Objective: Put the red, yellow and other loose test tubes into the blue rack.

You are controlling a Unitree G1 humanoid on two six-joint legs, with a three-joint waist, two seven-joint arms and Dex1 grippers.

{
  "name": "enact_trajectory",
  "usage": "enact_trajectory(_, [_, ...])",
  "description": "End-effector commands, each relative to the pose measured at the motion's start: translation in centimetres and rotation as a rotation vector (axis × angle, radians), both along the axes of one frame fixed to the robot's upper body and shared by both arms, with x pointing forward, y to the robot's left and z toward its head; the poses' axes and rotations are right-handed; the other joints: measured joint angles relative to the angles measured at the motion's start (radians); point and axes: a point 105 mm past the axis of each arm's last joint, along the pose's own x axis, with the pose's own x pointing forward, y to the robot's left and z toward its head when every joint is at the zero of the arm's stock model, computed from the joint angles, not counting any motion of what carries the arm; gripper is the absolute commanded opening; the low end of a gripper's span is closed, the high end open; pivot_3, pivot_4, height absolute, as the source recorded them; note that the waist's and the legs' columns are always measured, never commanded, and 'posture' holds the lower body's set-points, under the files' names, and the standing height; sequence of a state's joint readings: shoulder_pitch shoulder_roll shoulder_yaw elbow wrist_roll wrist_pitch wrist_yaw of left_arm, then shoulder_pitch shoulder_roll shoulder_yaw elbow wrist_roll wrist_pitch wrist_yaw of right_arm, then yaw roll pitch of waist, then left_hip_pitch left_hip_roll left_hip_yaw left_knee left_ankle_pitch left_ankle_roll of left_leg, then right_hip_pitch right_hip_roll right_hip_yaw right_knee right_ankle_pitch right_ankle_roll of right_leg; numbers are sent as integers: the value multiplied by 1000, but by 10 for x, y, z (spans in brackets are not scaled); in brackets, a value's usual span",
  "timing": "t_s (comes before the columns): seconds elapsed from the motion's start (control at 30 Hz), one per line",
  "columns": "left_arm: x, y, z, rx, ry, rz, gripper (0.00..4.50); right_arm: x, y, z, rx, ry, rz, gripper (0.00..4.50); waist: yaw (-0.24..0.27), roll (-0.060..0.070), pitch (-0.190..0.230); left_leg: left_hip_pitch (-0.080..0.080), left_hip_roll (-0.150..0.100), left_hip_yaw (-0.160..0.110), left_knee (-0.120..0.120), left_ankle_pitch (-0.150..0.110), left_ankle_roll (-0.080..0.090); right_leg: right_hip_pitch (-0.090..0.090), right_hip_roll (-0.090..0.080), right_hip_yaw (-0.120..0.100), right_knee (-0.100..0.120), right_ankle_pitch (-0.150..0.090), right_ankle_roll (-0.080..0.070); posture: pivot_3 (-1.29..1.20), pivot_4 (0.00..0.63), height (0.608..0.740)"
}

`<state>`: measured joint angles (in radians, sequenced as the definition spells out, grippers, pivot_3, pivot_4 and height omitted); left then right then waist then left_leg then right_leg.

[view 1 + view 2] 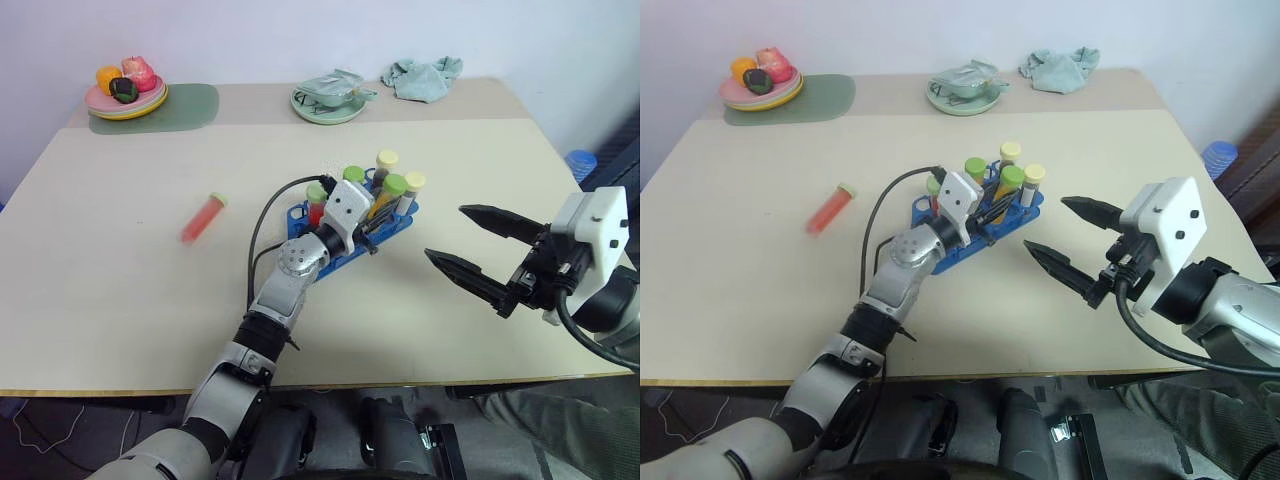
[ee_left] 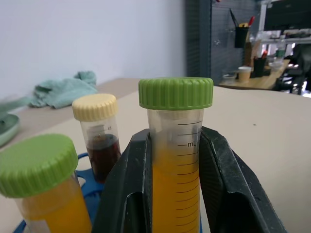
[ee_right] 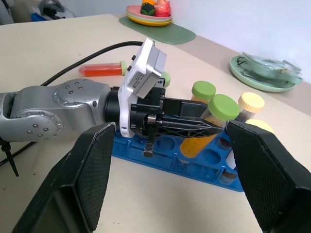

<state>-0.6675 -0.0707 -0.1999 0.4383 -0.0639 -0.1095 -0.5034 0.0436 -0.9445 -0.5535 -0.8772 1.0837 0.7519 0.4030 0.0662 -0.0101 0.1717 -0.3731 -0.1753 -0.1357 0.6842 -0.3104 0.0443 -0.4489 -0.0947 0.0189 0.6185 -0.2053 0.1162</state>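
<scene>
A pale tabletop (image 1: 120,300) seen from above; near its middle sits the blue rack (image 3: 160,153), a bright blue tray with round holes, already holding several capped tubes. The left gripper (image 3: 206,128) reaches over the rack, its two black fingers (image 2: 124,194) pressed against either side of an orange-yellow tube (image 2: 176,160) with a green cap; the tube stands tilted in the rack's holes, clamped between the jaws. Beside it stand a second yellow tube with a green cap (image 2: 39,194) and a dark brown tube with a pale yellow cap (image 2: 99,143). A red tube (image 1: 203,217) with a greenish cap lies on its side on the table, well apart from the rack, toward the robot's left. The right gripper (image 1: 478,250) hovers to the right of the rack, its jaws spread wide and empty. At the far edge sit a plate of toy food (image 1: 125,98), a green dish (image 1: 327,100) and a crumpled cloth (image 1: 423,77).
</scene>
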Motion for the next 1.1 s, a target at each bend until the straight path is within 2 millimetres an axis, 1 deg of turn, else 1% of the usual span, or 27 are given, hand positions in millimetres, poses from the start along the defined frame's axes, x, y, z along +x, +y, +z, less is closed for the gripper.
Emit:
enact_trajectory(0.03, [-1, 2, 1, -45, 36, -25, 2619, -3, 3, 7, -6, -44, 17, 3729, 0, 0, 0, 0, 0, 0, 0, 0, 0, 0, 0, 0, 0, 0, 0, 0, 150, 740])
enact_trajectory(0.1, [-1, 4, 3, -51, 23, -12, 3570, -3, 4, 7, -5, -44, 19, 3729, 0, 0, 0, 0, 0, 0, 0, 0, 0, 0, 0, 0, 0, 0, 0, 0, 150, 740])
enact_trajectory(0.13, [-1, 5, 4, -49, 13, -4, 4115, -3, 3, 7, -5, -43, 19, 3729, 0, 0, 0, 0, 0, 0, 0, 0, 0, 0, 0, 0, 0, 0, 0, 0, 150, 740])
enact_trajectory(0.17, [-2, 7, 9, -54, -16, 11, 4396, -2, 3, 7, -6, -42, 21, 3729, 0, 0, 0, 0, 0, 0, 0, 0, 0, 0, 0, 0, 0, 0, 0, 0, 150, 740])
enact_trajectory(0.2, [-7, 9, 16, -90, -19, -26, 4396, -2, 3, 7, -6, -41, 24, 3729, -1, 0, 0, 0, 0, 0, 0, 0, 0, 0, 0, 0, 0, 0, 0, 0, 150, 740])
enact_trajectory(0.3, [-20, 22, 40, -136, -105, -81, 4396, 1, 3, 7, -3, -36, 36, 3729, -3, 0, 0, 0, 0, 0, 0, 0, 0, 0, 0, 0, 0, 0, 0, 0, 150, 740])
enact_trajectory(0.4, [-29, 41, 62, -153, -166, -98, 4396, 5, 3, 5, 0, -29, 51, 3729, -3, 0, 0, 0, 0, 0, 0, 0, 0, 0, 0, 0, 0, 0, 0, 0, 150, 740])
enact_trajectory(0.47, [-29, 57, 81, -161, -190, -81, 4396, 8, 3, 4, 3, -26, 63, 3729, -2, 0, 0, 0, 0, 0, 0, 0, 0, 0, 0, 0, 0, 0, 0, 0, 150, 740])
enact_trajectory(0.53, [-19, 80, 105, -205, -161, -24, 4396, 11, 3, 3, 11, -22, 79, 3729, -2, 0, 0, 0, 0, 0, 0, 0, 0, 0, 1, 0, 0, 0, 0, 0, 150, 740])
enact_trajectory(0.57, [-8, 94, 116, -224, -126, 28, 4396, 13, 3, 3, 15, -20, 90, 3729, -2, 0, 0, 0, 0, 0, 0, 0, 0, 0, 1, 0, 0, 0, 0, 0, 150, 740])
enact_trajectory(0.67, [32, 142, 126, -160, 22, 245, 4396, 18, 5, 1, 14, -11, 126, 3729, -5, 0, 0, 0, 0, 0, 1, 0, 0, -1, 1, 0, 1, 0, 0, 0, 150, 740])
enact_trajectory(0.7, [44, 160, 126, -140, 78, 325, 4396, 19, 6, 0, 12, -8, 138, 3729, -6, 0, 0, 0, 0, 0, 0, 0, 0, -1, 2, 0, 1, 0, 0, 0, 150, 740])
enact_trajectory(0.77, [64, 194, 121, -37, 170, 519, 4396, 22, 7, 0, 2, -4, 162, 3729, -7, 0, 0, 1, 0, 0, -1, 0, 0, -1, 2, 0, 0, 0, 0, 0, 150, 740])
enact_trajectory(0.8, [70, 207, 115, 20, 220, 585, 4396, 23, 7, 0, -2, -3, 169, 3729, -7, 0, 0, 1, 0, 0, -1, 0, 0, -1, 3, 0, 0, 0, 0, 0, 150, 740])
enact_trajectory(0.83, [74, 216, 110, 75, 281, 616, 4396, 24, 7, 0, -9, -3, 178, 3729, -7, 0, 0, 1, 0, 0, -1, 0, 0, -1, 4, 0, 0, 0, 0, 0, 150, 740])
enact_trajectory(0.93, [78, 233, 92, 232, 460, 647, 4396, 26, 8, 1, -20, -8, 194, 3729, -3, -1, 1, 0, 0, 0, -1, 0, 0, -1, 5, -1, -1, 0, 0, 0, 150, 740])
enact_trajectory(1.0, [75, 244, 71, 380, 623, 667, 4396, 26, 9, 1, -26, -11, 204, 3729, -1, -1, 1, -2, 0, -2, 0, 0, 0, -1, 5, -2, -1, 0, 0, 0, 150, 740])
enact_trajectory(1.1, [71, 252, 50, 524, 768, 646, 4396, 26, 11, 2, -27, -15, 209, 3729, -3, -1, 1, -2, -1, -3, -1, 0, 0, -1, 5, -2, -3, 0, 0, 0, 150, 740])
